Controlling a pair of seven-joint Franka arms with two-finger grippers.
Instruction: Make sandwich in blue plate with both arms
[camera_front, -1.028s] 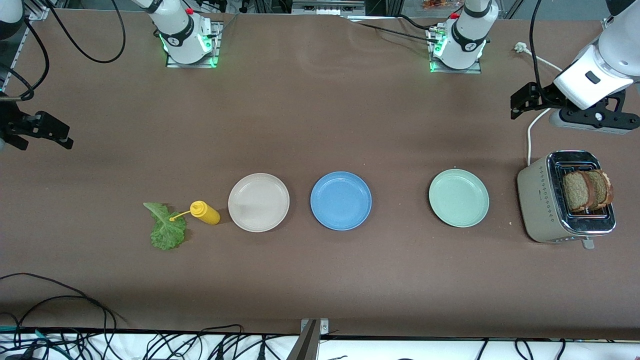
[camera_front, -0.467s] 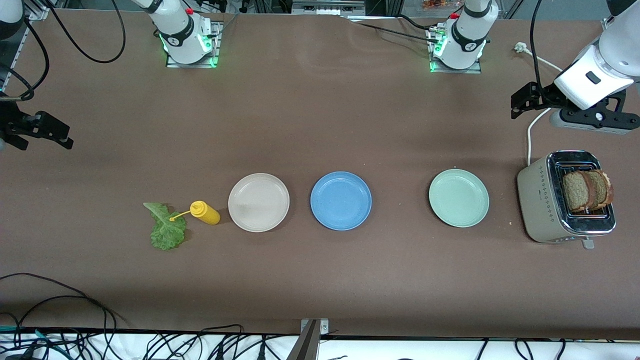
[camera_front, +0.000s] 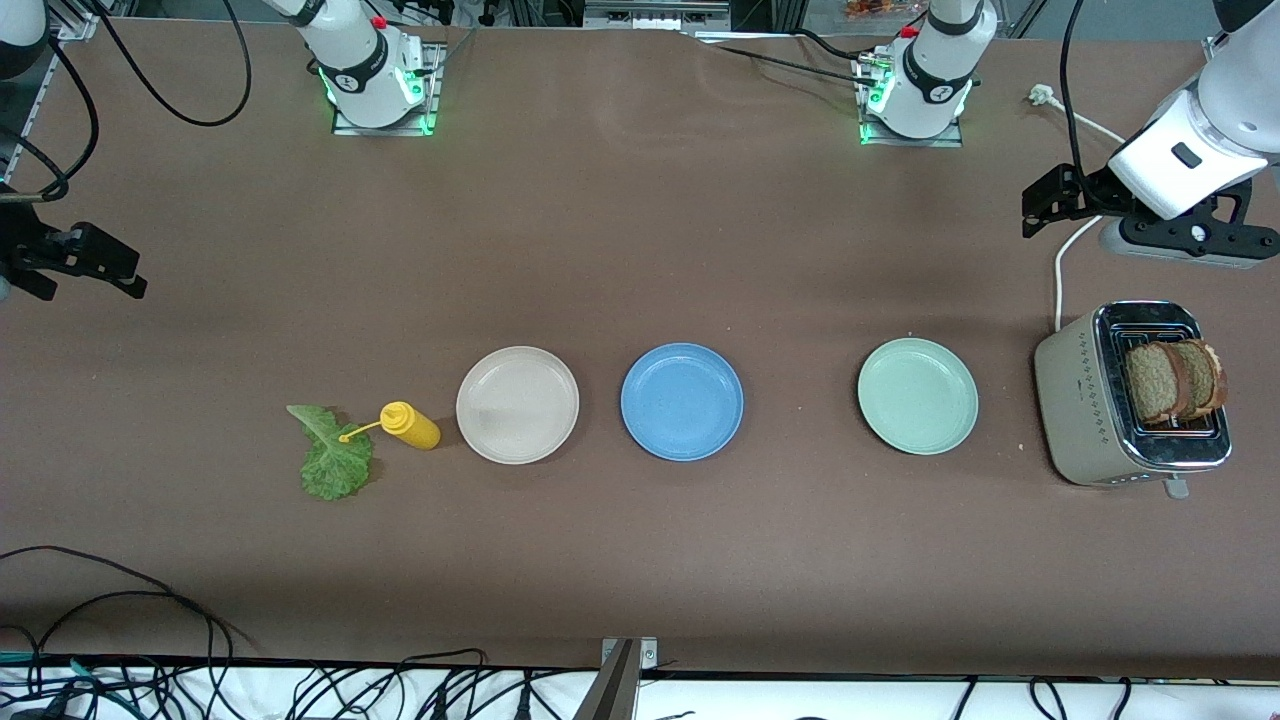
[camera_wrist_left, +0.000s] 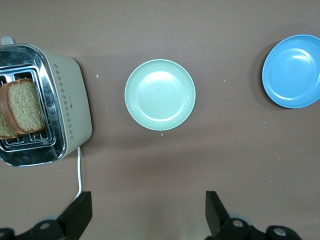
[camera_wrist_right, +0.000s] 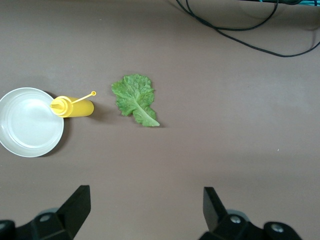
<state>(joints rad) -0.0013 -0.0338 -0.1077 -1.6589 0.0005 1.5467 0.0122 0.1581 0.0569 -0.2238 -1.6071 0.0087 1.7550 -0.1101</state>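
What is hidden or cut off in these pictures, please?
- Bread slices: lower parts hidden inside the toaster, front and left wrist views.
- Right gripper: its arm cut off by the front view's edge.
- Left gripper: only the open fingers' tips show, left wrist view.
- Yellow bottle: any label too small.

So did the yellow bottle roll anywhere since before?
No. The yellow bottle lies where it did, its tip toward the lettuce leaf, right beside the beige plate.
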